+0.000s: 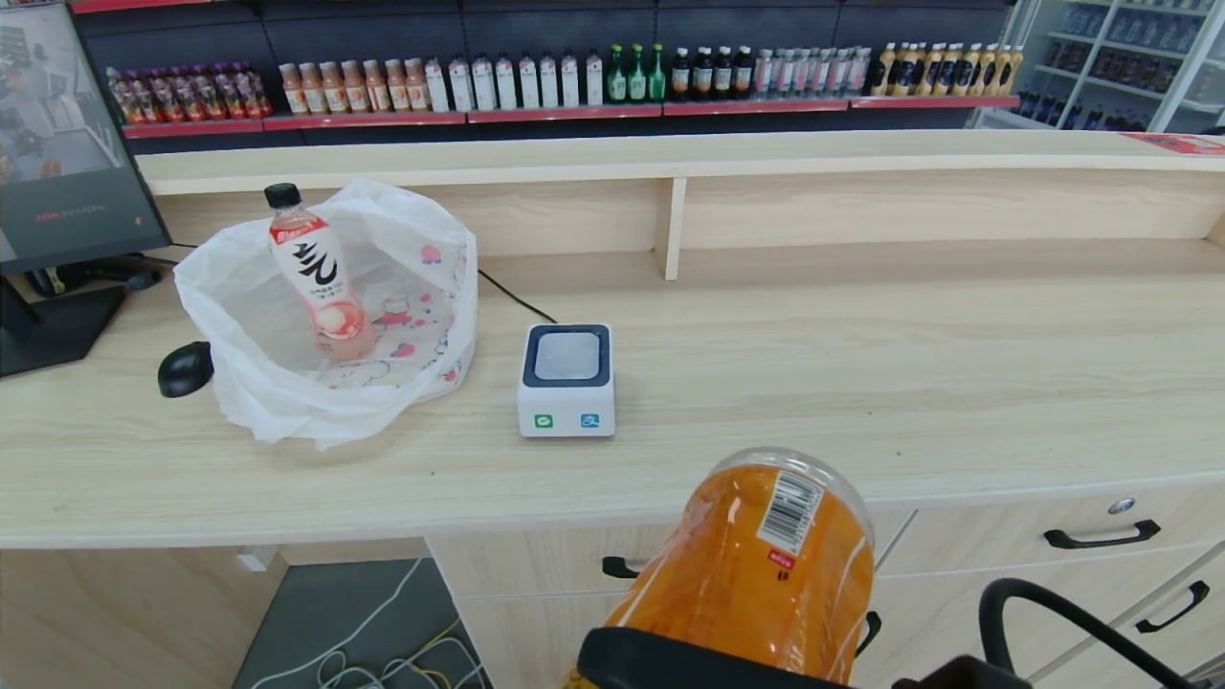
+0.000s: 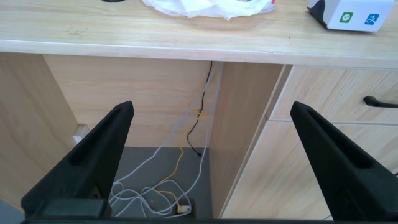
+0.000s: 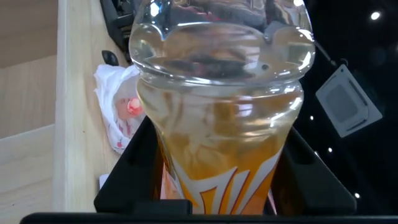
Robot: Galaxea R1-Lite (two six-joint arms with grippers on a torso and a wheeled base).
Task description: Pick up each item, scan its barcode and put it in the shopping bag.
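My right gripper point(image 3: 217, 180) is shut on an orange drink bottle point(image 1: 756, 565), held tilted low in front of the counter edge, with its white barcode label point(image 1: 790, 510) facing up. The bottle's clear base point(image 3: 221, 56) points away from the wrist. The white barcode scanner point(image 1: 567, 380) sits on the counter beyond and left of the bottle. Left of the scanner, a white shopping bag point(image 1: 421, 316) stands open with a pink drink bottle point(image 1: 314, 277) upright inside it. My left gripper point(image 2: 211, 112) is open with nothing between its fingers, held in front of the counter's front edge point(image 2: 155, 46), just above counter height.
A black mouse point(image 1: 185, 368) lies left of the bag, and a monitor point(image 1: 67, 144) stands at the far left. The scanner's cable point(image 1: 512, 297) runs back toward a raised shelf. Drawers with black handles point(image 1: 1101, 536) sit under the counter; loose cables point(image 2: 168, 180) lie on the floor.
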